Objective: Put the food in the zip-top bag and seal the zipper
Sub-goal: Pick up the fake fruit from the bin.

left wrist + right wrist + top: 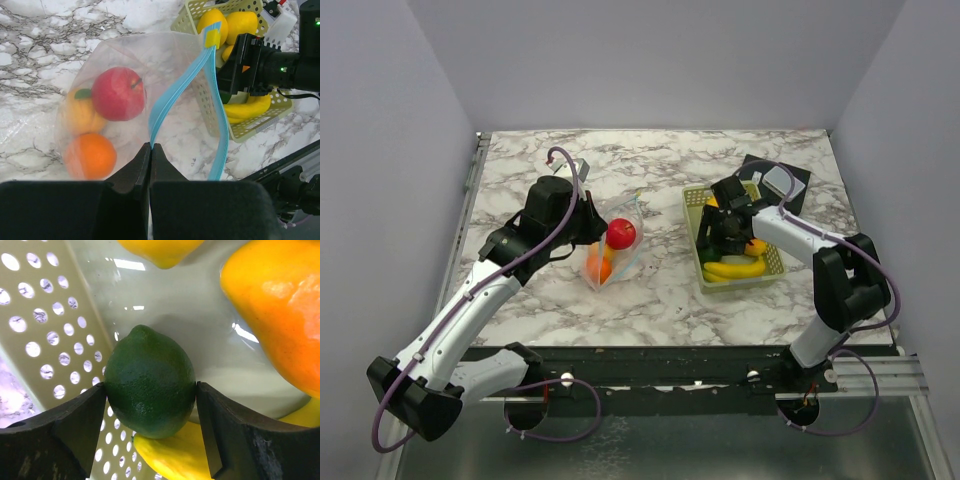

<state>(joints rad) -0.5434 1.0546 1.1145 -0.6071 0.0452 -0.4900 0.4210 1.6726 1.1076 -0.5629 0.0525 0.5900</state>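
The clear zip-top bag (612,252) lies at the table's middle left, mouth open. It holds a red apple (118,93), an orange (90,155) and a yellow-orange piece (80,114). My left gripper (150,146) is shut on the light blue zipper (172,97) at the near side of the mouth; it also shows in the top view (588,222). My right gripper (720,232) is down in the yellow-green basket (772,262). In the right wrist view its fingers (80,415) touch both sides of a dark green lime (150,375), over a banana (170,460).
The basket also holds an orange-yellow piece (280,305), yellow fruits (212,22) and bananas (733,268). A black-and-white object (785,182) lies behind the basket. A small white camera (582,165) sits on the left arm. Walls close the table on three sides.
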